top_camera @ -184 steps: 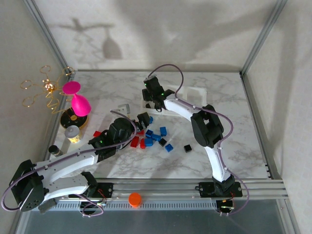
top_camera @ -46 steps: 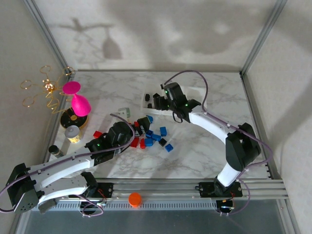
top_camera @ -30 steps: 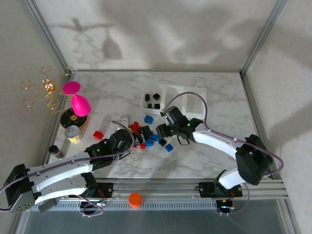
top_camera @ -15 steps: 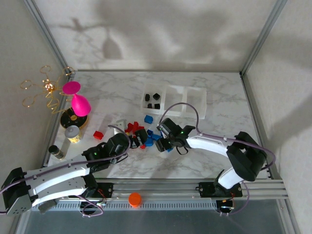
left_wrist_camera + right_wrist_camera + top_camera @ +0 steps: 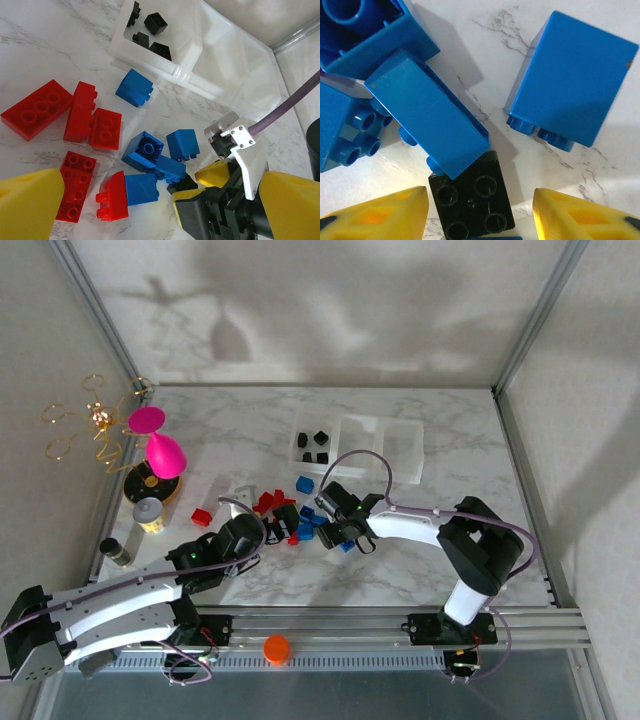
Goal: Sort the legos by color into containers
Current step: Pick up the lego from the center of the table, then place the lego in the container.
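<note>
Red, blue and black legos [image 5: 298, 512] lie in a pile at the table's middle. My right gripper [image 5: 479, 210] is down on the pile and open, its yellow fingers either side of a black lego [image 5: 472, 200], with a gap on the right. A blue lego [image 5: 427, 115] leans over that black one. My left gripper [image 5: 162, 200] hovers wide open above the pile with nothing in it. Three white containers [image 5: 358, 430] stand in a row behind. The left container [image 5: 192, 30] holds several black legos [image 5: 156, 22]; the other two look bare.
A pink goblet ornament [image 5: 160, 445], a gold wire ornament [image 5: 90, 425] and a grey canister [image 5: 148, 512] stand at the left edge. An orange cap [image 5: 276, 647] rests on the front rail. One red lego [image 5: 201, 517] lies apart, left of the pile.
My right arm came away from the left container, swung down to the pile and settled over the black lego, its jaws narrowing. My left arm drew back a little toward the near edge.
</note>
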